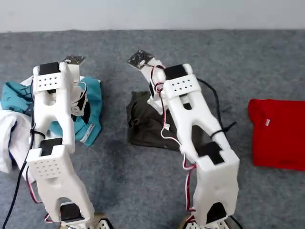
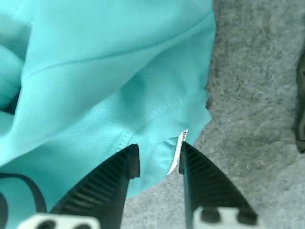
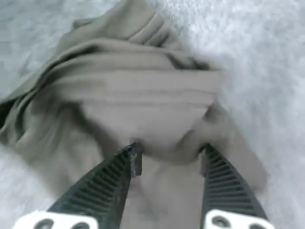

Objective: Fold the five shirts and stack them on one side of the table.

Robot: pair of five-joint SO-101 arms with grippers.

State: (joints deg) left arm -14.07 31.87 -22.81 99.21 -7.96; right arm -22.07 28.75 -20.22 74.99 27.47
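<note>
While both arms lean out over the grey counter (image 1: 119, 176), we see four shirts from the high view. The teal shirt (image 1: 95, 98) lies bunched at the left side, partly beneath the left arm (image 1: 52, 114). A white shirt (image 1: 12, 138) touches it at the counter's left edge. The olive shirt (image 1: 143, 126) lies crumpled near the middle, partly under the right arm (image 1: 190, 114). The red shirt (image 1: 279, 133) lies flat in a neat rectangle at the right side, well apart from the others.

In the left wrist view, the left gripper (image 2: 157, 155) sits low at the edge of the teal shirt. Its black ridged fingers (image 2: 112, 179) are parted a little. A corner of the hem with a small white label (image 2: 178, 149) lies in the gap between them. We cannot tell whether they press the cloth.

In the right wrist view, the right gripper (image 3: 171, 157) is down over the olive shirt. Its fingers (image 3: 105, 186) stand moderately apart, their tips at the rumpled cloth with a soft fold of fabric between them. They clamp nothing.
</note>
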